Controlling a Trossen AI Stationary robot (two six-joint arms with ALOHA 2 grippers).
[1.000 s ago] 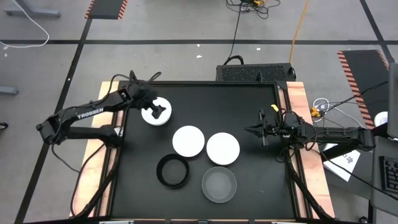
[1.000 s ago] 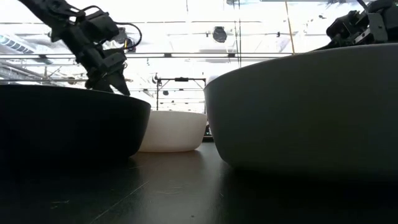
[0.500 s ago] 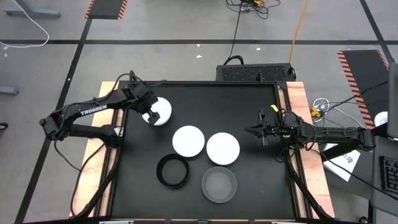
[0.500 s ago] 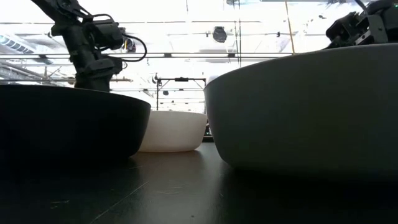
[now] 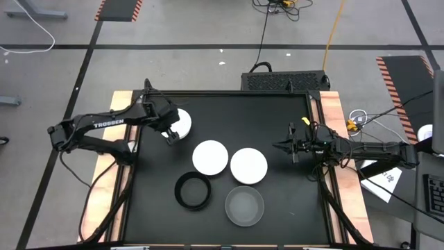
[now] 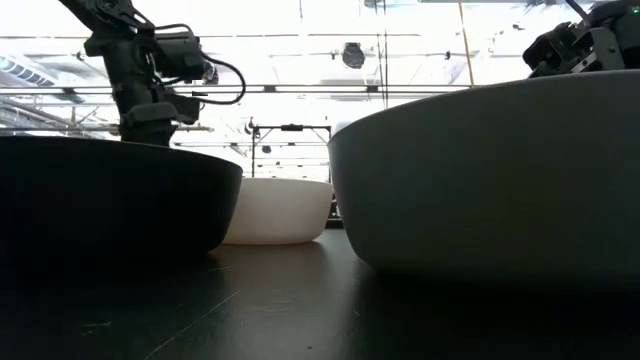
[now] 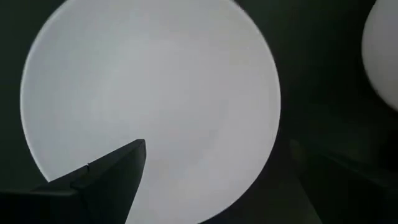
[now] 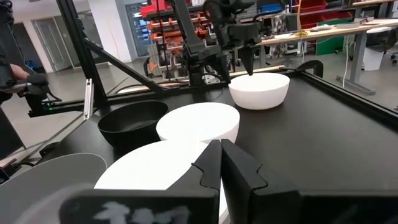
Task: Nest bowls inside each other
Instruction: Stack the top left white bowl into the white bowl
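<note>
left end effector [image 5: 168, 129] released over white bowl [image 5: 180, 123] | right end effector [image 8: 220, 163] clenched, empty | low view hides bowl

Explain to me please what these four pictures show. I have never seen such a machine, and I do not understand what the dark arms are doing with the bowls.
Two robot arms work at a black table. One picture looks down from above, one looks level across the tabletop, and two come from cameras on the arms' wrists.

Five bowls are visible on the table: a white bowl at the back, two more white bowls, a black bowl and a grey bowl.

The left tool is open over the back white bowl, with one finger above its inside; it holds nothing. The right tool is shut and empty, waiting at the table's right side. None of the bowls can be seen stacked yet.
</note>
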